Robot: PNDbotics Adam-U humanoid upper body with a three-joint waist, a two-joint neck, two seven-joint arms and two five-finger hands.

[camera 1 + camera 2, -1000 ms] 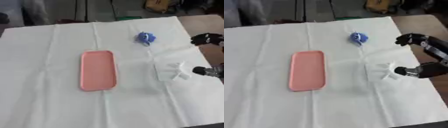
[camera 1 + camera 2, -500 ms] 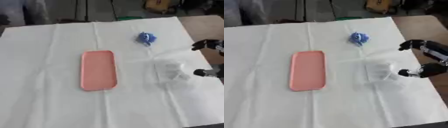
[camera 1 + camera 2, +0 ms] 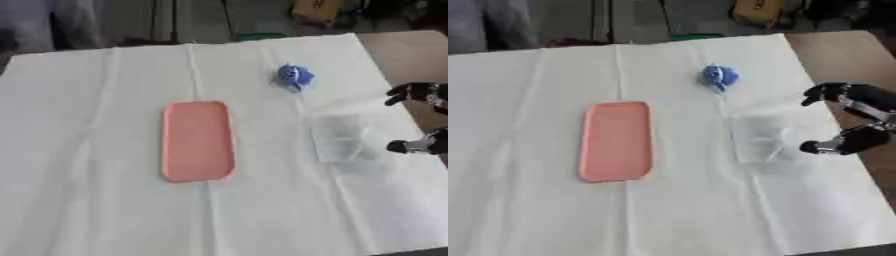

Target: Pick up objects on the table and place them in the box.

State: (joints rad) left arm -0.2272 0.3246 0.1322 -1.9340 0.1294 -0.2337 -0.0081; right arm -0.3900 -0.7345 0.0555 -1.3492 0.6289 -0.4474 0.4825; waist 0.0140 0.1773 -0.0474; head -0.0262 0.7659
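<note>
A pink oblong box lies flat in the middle of the white cloth. To its upper right sits a small blue object. A pale, flat, see-through thing lies on the cloth right of the box. My right hand comes in from the right edge, open. One digit reaches out above the pale thing's far right corner and another points at its right side. Neither touches it, as far as I can see. My left hand shows in no view.
The white cloth covers most of the table; bare brown tabletop shows at the upper right. A yellow object and dark clutter lie beyond the far edge.
The right hand has drawn back to the right, away from the pale thing. That thing now lies flatter on the cloth than a second ago.
</note>
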